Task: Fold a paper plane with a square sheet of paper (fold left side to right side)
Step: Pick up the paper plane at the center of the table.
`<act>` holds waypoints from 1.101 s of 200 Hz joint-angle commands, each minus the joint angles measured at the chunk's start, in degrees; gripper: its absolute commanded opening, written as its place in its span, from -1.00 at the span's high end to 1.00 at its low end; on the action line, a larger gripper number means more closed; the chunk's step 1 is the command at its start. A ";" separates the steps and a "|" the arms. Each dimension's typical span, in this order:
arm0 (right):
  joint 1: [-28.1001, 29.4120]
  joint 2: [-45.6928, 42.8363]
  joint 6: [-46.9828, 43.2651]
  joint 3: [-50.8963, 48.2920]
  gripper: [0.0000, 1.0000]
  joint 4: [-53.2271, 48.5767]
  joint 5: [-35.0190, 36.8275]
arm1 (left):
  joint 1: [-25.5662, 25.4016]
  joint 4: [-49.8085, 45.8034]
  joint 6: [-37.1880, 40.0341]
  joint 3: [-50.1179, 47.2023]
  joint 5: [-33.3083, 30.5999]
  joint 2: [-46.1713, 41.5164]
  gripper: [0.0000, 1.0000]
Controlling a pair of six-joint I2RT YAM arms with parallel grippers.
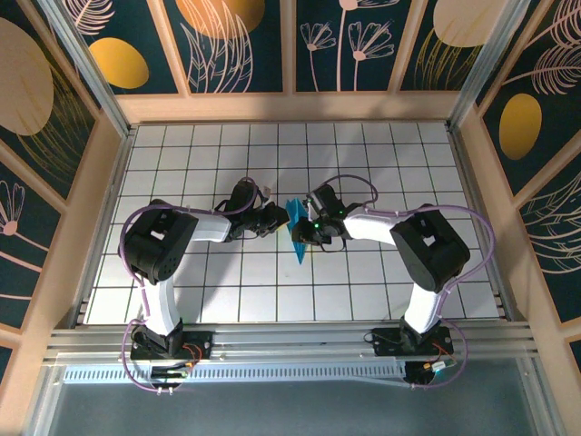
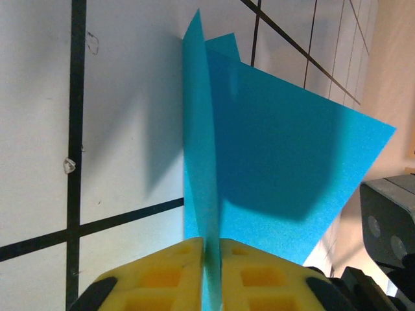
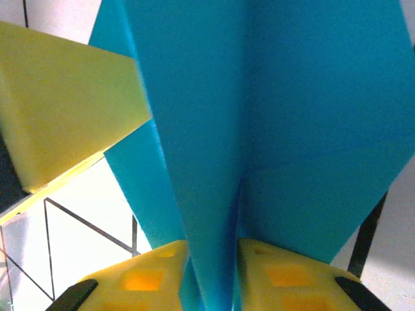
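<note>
— Where is the paper plane [image 1: 298, 243]?
— In the middle of the white-tiled bench [image 1: 381, 154], between the two claws, with its narrow tip pointing to the near side.
— What about the left claw [image 1: 277, 219]?
— It sits on the plane's left, its yellow pads [image 2: 168, 275] pressed together on a thin blue fold.
— And the right claw [image 1: 307, 231]?
— It sits on the plane's right, just beside the other claw. It pinches the plane's middle crease, and the blue wings spread away on either side.
</note>
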 commanded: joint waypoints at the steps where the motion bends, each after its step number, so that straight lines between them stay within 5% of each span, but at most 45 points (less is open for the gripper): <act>1: 0.59 1.14 0.06 2.32 0.54 -4.22 3.58 | -0.37 -1.87 1.16 -0.17 -1.83 -1.19 0.59; 90: 1.31 2.90 0.22 5.07 0.61 -8.75 5.90 | 0.48 -10.24 5.62 -1.06 -11.54 -10.74 0.11; 220: 4.98 5.91 3.83 13.86 0.87 -18.10 12.65 | 5.17 -26.41 13.19 -5.78 -36.34 -39.68 -0.19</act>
